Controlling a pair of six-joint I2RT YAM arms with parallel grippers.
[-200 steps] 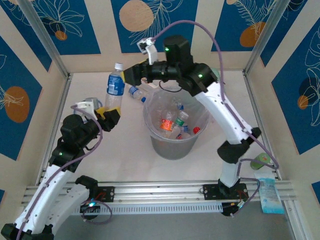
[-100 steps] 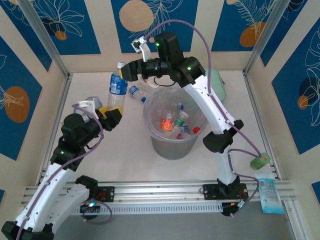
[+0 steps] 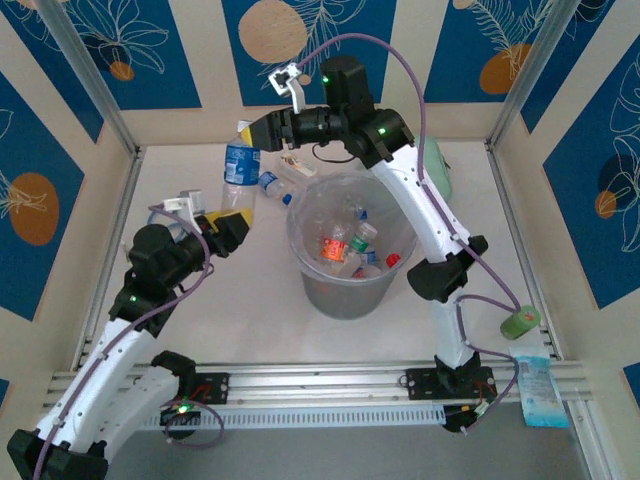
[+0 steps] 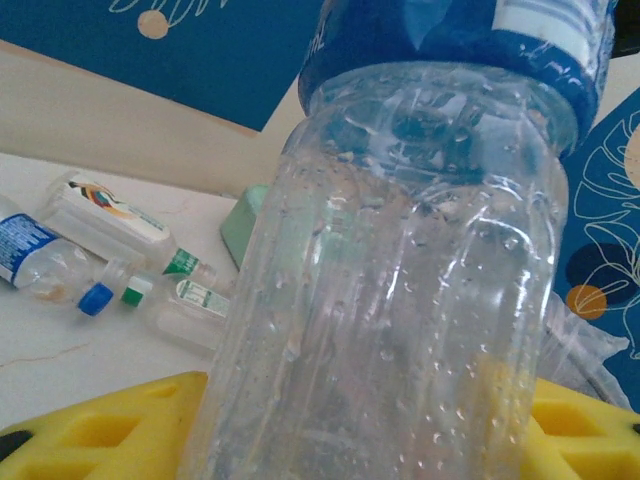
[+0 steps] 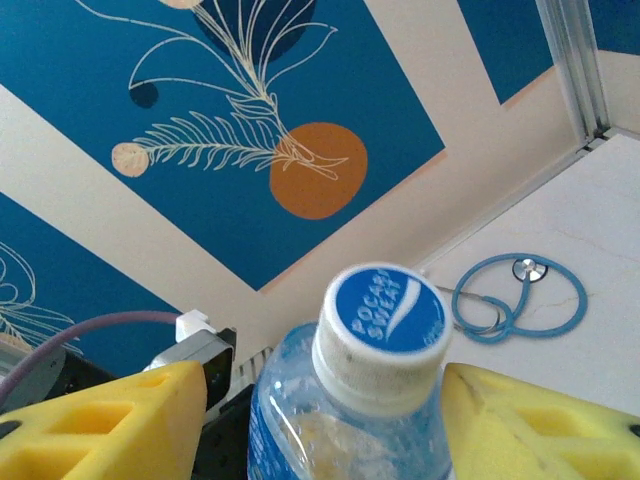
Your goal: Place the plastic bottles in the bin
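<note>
Blue-labelled bottle [image 3: 238, 170] held upright, just left of the bin [image 3: 345, 295].
Left gripper [image 3: 232, 218] clamped on the bottle's lower body, beside the bin's left wall. Right gripper [image 5: 325, 400] over the bin's far-left rim, yellow fingers [image 5: 120, 420] spread either side of the cap, gap on one side. Other bottles [image 3: 345, 250] lie inside the bin; loose bottles [image 3: 270, 185] lie on the table [image 3: 250, 300] behind it.

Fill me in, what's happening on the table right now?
The left gripper holds a big blue-labelled bottle upright by its lower body, just left of the bin. The right gripper sits at the bottle's cap, jaws apart on either side, not yet gripping. The bin already holds several bottles; a few small bottles lie on the table behind it.
</note>
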